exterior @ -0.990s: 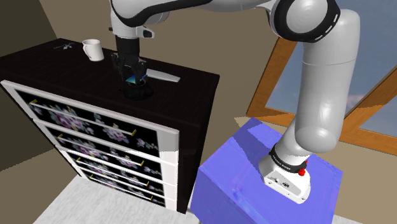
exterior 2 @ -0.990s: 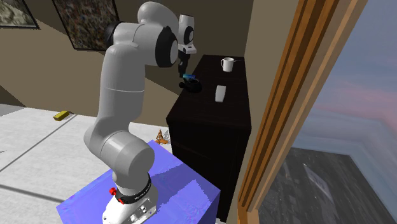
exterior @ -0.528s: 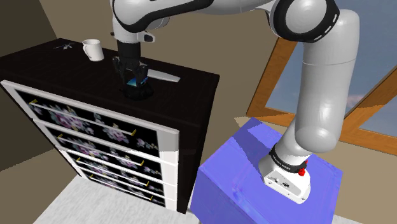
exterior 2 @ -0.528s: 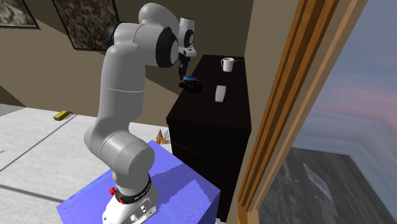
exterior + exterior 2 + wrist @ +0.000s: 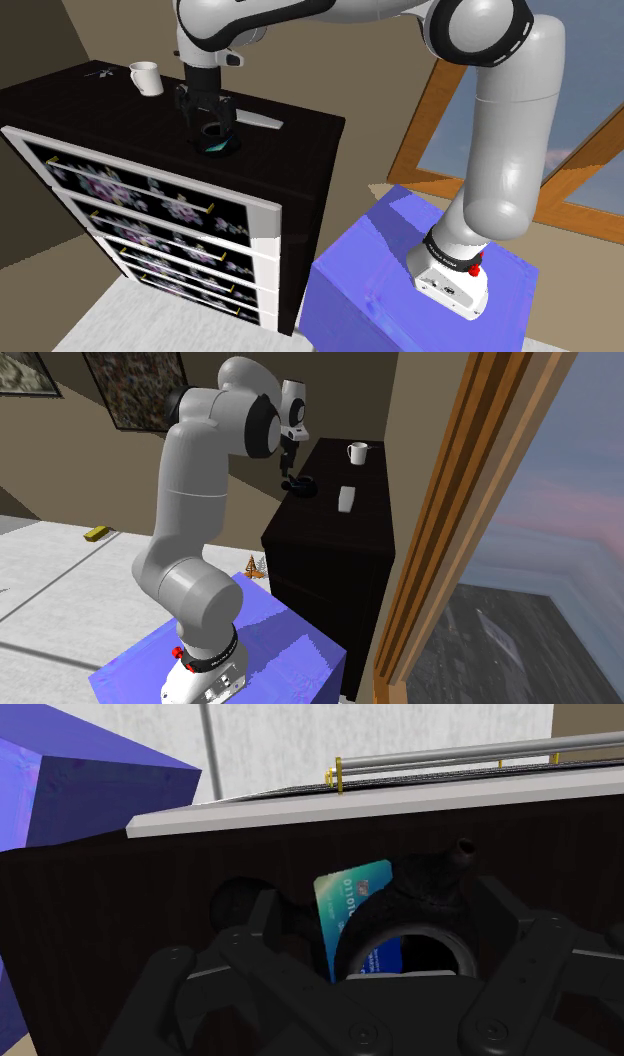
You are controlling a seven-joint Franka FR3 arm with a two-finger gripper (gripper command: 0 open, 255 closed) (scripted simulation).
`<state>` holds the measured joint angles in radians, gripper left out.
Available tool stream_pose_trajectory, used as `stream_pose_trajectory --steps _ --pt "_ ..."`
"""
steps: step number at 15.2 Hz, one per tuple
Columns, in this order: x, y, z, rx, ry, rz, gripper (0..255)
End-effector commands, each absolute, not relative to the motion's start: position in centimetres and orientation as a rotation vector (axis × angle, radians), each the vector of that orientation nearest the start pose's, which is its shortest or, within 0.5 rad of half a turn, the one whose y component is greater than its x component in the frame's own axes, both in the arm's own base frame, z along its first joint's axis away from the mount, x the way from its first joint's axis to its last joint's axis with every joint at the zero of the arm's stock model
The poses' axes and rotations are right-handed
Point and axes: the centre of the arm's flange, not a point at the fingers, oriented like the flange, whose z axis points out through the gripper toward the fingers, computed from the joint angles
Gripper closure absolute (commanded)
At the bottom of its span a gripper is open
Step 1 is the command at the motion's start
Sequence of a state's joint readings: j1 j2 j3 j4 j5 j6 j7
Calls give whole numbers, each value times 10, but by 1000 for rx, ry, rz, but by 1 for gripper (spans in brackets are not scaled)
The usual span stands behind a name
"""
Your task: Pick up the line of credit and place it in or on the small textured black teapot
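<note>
Leaning on the teapot (image 5: 432, 889) rim, the card (image 5: 352, 902) is not gripped by the spread claw (image 5: 208, 118); toppling is risked if brushed.

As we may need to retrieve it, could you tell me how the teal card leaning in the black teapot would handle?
The thin teal-blue printed card looks flat and unbent, so probably stiff and light. It leans on edge in the mouth of the small textured black teapot, so a nudge would likely tip it or drop it deeper.
</note>
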<state>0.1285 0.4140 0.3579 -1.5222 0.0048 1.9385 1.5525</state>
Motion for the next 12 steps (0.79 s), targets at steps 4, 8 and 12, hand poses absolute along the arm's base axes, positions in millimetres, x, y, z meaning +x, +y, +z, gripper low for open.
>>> stream_pose_trajectory --steps 4,8,12 --pt "615 279 487 -2591 1584 166 0" --pt "615 279 487 -2591 1584 166 0" --pt "615 279 487 -2591 1584 166 0"
